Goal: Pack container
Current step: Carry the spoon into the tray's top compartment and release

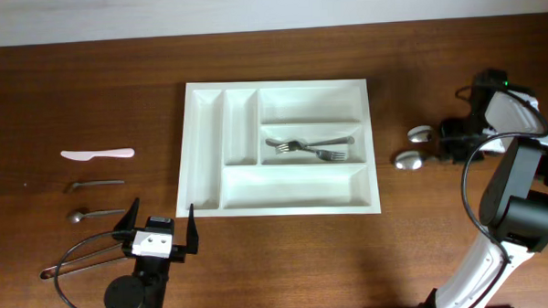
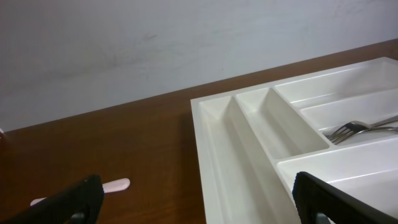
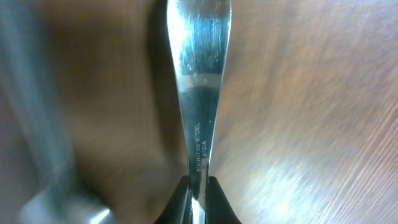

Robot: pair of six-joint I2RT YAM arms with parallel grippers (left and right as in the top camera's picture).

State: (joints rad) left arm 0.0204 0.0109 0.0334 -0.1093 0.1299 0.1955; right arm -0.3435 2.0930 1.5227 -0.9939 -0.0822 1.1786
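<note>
Left hand (image 1: 160,224) hangs wide open just off the container's (image 1: 205,147) near left corner. Right hand (image 3: 198,194) pinches a spoon (image 3: 199,81), top end cut off, surroundings blurred.

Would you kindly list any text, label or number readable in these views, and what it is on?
"STAINLESS STEEL": stamped on the handle of the spoon pinched in the right hand.
A shorter second line beside it is too small to read.
No other text visible.
</note>
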